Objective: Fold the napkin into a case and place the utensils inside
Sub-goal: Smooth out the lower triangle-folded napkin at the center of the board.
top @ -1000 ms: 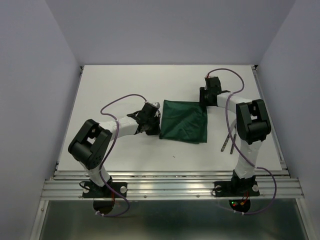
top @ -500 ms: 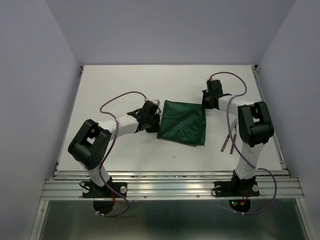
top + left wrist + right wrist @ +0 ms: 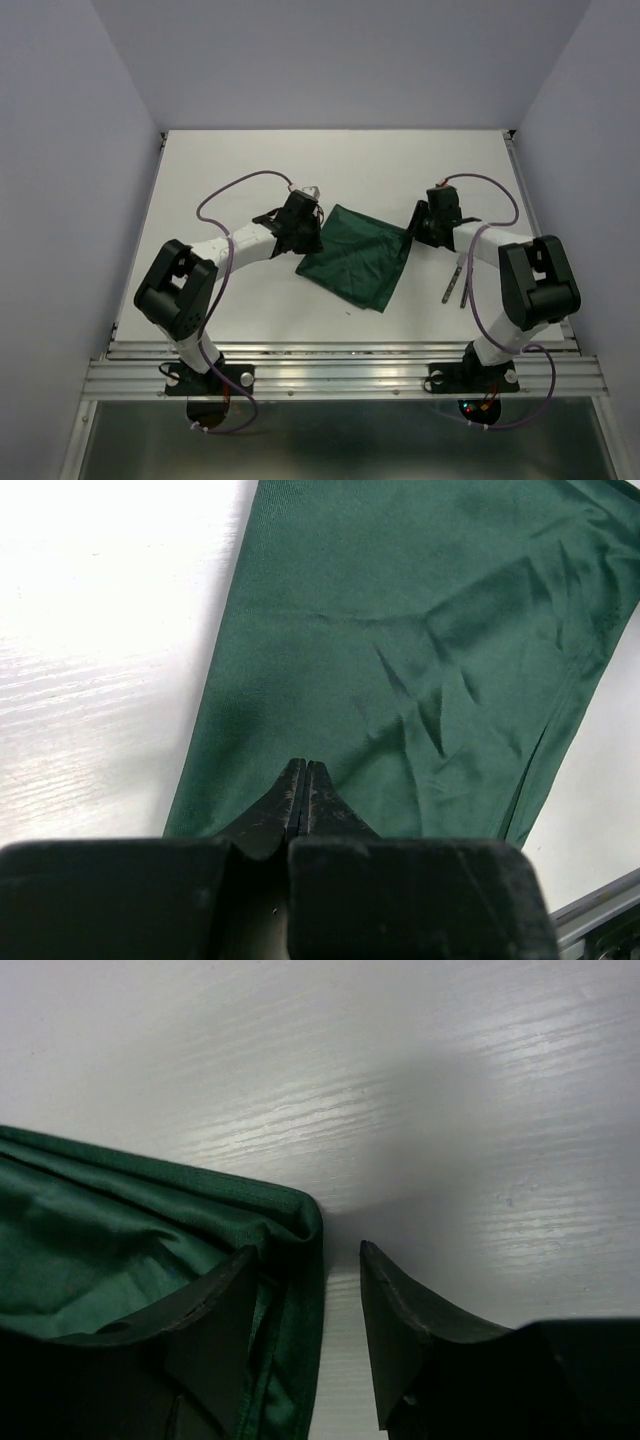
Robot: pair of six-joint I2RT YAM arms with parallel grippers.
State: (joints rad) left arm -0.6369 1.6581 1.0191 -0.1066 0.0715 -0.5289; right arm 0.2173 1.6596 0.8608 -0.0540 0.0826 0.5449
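The dark green napkin (image 3: 355, 260) lies folded and turned like a diamond mid-table, wrinkled in the left wrist view (image 3: 400, 630). My left gripper (image 3: 316, 232) is at its upper left edge, shut, with its tips (image 3: 305, 767) over the cloth; no cloth shows between them. My right gripper (image 3: 413, 238) stands open at the right corner (image 3: 300, 1210). One finger (image 3: 215, 1300) rests on the cloth, the other (image 3: 395, 1300) over bare table, with the hem between them (image 3: 308, 1248). The utensils (image 3: 447, 285), two slim metal pieces, lie right of the napkin, partly behind the right arm.
The white table (image 3: 250, 170) is bounded by pale walls on three sides. An aluminium rail (image 3: 340, 375) runs along the near edge by the arm bases. The right forearm (image 3: 480, 245) stretches over the utensils' far ends.
The napkin has turned to a diamond and shifted toward me. My right gripper has moved nearer, closed briefly, and now stands open. The left gripper has shifted slightly farther back, still shut.
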